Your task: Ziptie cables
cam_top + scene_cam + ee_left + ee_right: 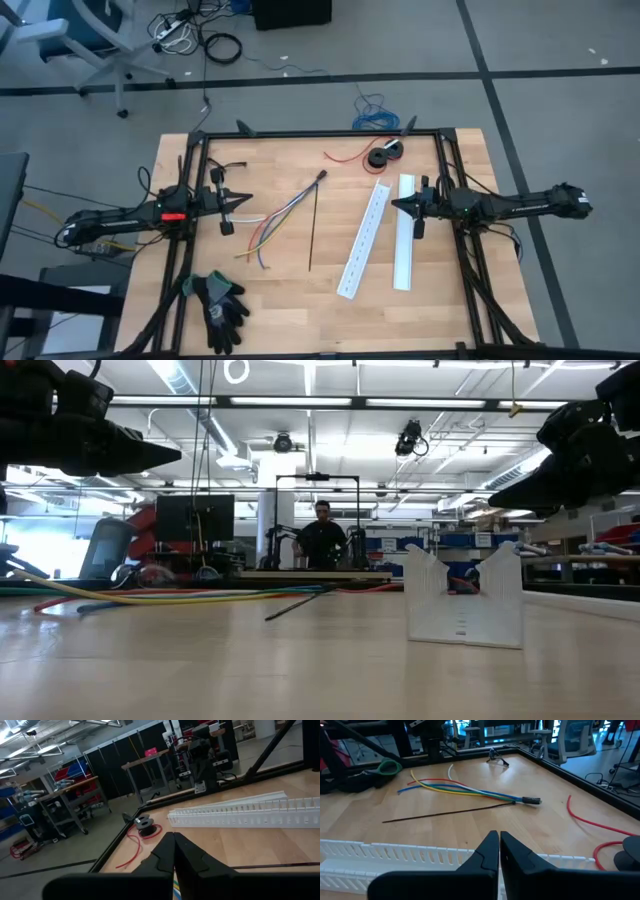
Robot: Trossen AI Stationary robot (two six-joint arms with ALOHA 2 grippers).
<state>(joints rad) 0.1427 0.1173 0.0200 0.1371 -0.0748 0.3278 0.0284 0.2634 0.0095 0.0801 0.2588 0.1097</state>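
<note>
Left gripper [249,199]: clenched, nothing grasped, held above the desk [290,290].
Right gripper [395,204]: clenched, nothing grasped.
Cables [285,214]: laid between them.

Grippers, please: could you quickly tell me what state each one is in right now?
Left gripper: shut, holding nothing, above the table beside the cables.
Right gripper: shut, holding nothing.

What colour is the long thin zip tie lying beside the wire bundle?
Black: the long thin zip tie shows best in the right wrist view, beside the wire bundle.
</note>
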